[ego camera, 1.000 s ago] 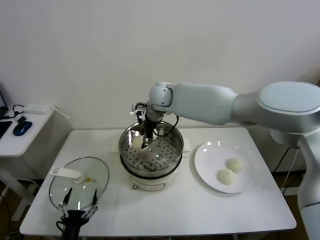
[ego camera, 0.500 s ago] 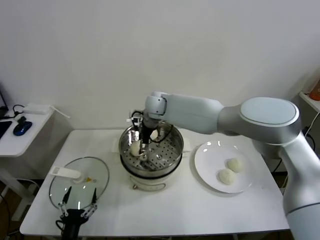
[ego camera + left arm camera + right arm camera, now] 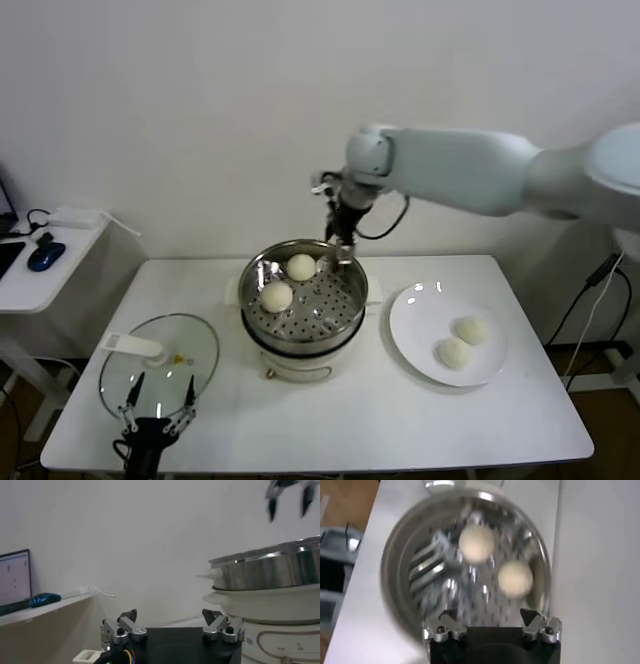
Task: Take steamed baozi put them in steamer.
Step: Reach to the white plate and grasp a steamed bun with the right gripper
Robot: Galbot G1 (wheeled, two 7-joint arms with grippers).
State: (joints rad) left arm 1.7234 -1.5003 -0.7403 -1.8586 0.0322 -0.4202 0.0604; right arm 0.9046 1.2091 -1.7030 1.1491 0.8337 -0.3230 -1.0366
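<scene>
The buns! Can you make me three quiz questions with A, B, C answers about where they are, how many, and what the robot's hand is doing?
1. Where is the glass lid?
A. On the steamer
B. On the table, left of the steamer
C. On the plate

2. How many buns lie in the steamer?
A. Two
B. Four
C. None

3. What is the right gripper doing?
A. Squeezing a bun
B. Resting on the plate
C. Open and empty above the steamer

Answers:
1 B, the lid lies flat on the table.
2 A, one bun and another bun sit in it; two more wait on the plate.
3 C, its fingers are spread with nothing between.
</scene>
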